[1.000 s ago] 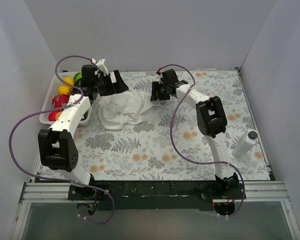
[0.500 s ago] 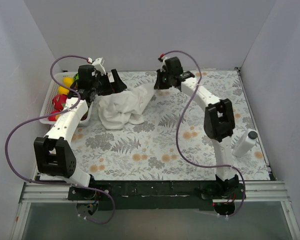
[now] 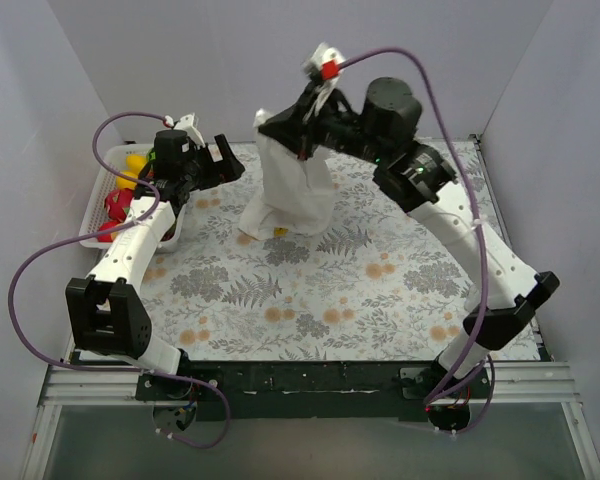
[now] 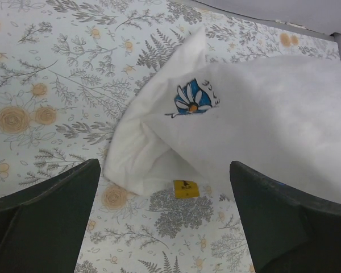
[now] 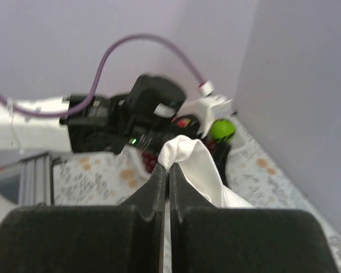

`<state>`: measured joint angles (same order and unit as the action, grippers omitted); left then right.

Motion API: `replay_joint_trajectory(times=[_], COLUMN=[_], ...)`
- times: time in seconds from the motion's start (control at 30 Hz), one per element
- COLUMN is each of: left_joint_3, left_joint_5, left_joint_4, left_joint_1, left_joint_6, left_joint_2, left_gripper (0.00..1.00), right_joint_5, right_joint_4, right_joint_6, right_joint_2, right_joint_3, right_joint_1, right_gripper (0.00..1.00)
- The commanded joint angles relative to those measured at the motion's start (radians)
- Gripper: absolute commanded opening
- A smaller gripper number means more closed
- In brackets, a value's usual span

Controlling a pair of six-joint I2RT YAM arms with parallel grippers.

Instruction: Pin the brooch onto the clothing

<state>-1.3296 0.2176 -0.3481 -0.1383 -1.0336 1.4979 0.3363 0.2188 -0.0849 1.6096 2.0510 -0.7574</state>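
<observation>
The clothing, a white T-shirt [image 3: 295, 185], hangs upright from my right gripper [image 3: 278, 124], which is shut on a bunched fold at its top. In the right wrist view that fold [image 5: 187, 149] sticks out of the shut right gripper [image 5: 165, 170]. The shirt's lower end rests on the floral cloth. The blue-and-white logo [image 4: 194, 99] faces my left gripper [image 4: 163, 165], which is open just left of the shirt [image 4: 261, 108] and touches nothing. The brooch [image 4: 186, 188], a small yellow-gold piece, lies on the cloth at the shirt's lower edge [image 3: 280, 232].
A white basket [image 3: 98, 205] of coloured toy fruit stands at the far left, behind my left arm; a green ball [image 5: 223, 129] in it shows past the shirt. The floral cloth [image 3: 330, 290] covers the table. Walls close in the left, back and right.
My right gripper has shut on the shirt and raised it from a crumpled heap until it hangs upright. The brooch now shows at the shirt's foot. My left gripper has barely moved.
</observation>
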Motion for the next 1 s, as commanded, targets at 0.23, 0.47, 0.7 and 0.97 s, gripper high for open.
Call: replay_joint_trajectory(times=[0.23,0.47,0.7,0.97], left_joint_3=[0.009,0.055,0.138,0.222], left_joint_5=[-0.127,0.026,0.069,0.115], left_joint_4=[-0.052,-0.094,-0.265,-0.422], left_joint_1=[0.034,0.034,0.034,0.034], left_joint_6=[-0.014,-0.062,-0.134,-0.132], left_joint_2=[-0.061,-0.076,-0.073,-0.080], left_gripper=[0.98,0.98,0.98,0.98], right_joint_5=[0.193,-0.150,-0.062,-0.195], right_joint_4=[0.090,0.125,0.133,0.269], right_joint_6=[0.140,0.064,-0.137,-0.105], right_joint_2=[0.006,-0.040,0.019,0.286], right_joint_3=[-0.153,-0.267,-0.546,-0.588], right_joint_1=[-0.132,-0.077,0.252,0.305], right_gripper=[0.78,0.93,0.90,0.86])
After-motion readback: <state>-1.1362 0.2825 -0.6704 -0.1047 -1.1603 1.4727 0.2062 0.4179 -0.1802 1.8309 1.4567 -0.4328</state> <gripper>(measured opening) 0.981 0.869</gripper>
